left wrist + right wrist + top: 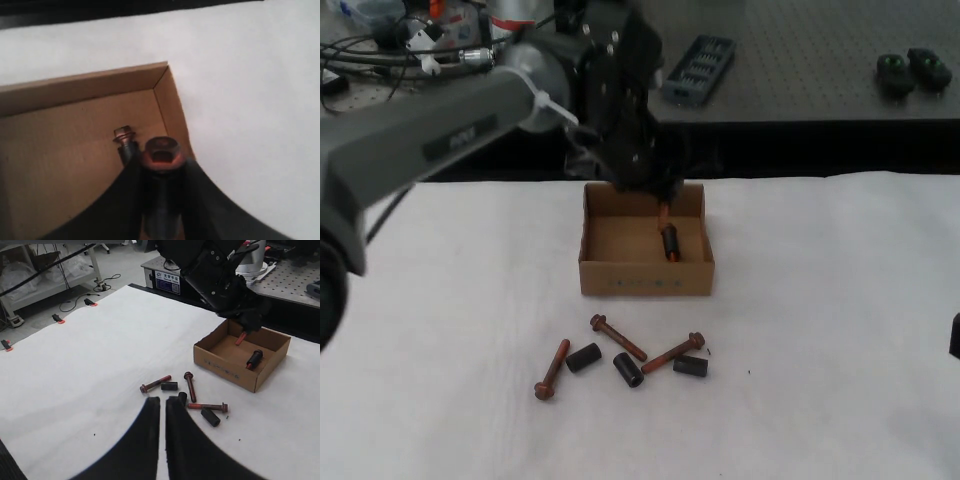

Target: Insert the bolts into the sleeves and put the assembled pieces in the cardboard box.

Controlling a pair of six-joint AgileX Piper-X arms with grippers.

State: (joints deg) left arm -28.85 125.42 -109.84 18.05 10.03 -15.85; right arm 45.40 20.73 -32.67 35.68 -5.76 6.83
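Your left pincer (162, 167) is clenched on a bolt (162, 152), hex head poking out past the fingertips. It's well above the back part of the cardboard box (647, 282). The dark body (160, 215) behind the head looks like a sleeve, but I can't say for sure. A finished piece (669, 242) lies on the box floor just beside it, right of centre. Can't tell if the two touch.

Right pincer (163, 401): fingers closed together w/ nothing between them. It hangs over the white-covered counter (840, 300), apart from the loose parts.

Not yet done, by my count: 3 bolts (617, 337) & 3 sleeves (628, 370), clustered in front of the box. One loose bolt (672, 352) lies right against a loose sleeve (690, 367).

Handling, my guess:
- **Bolts:** prob. steel, stiff, small but dense, smooth & round, so they'll roll or twist if you pinch near one end. Take each mid-shank, across the axis, head left free.
- **Sleeves:** look like hard dark tubes, light, also apt to roll. Grip across the outer wall at mid-length, keeping the bore open & in line w/ the bolt tip.
- **Risk:** nothing looks fragile. Expect slip & misalignment, not breakage.
- **Held piece:** it sits low enough that, I'd judge, a release drops it flat w/o bouncing out.
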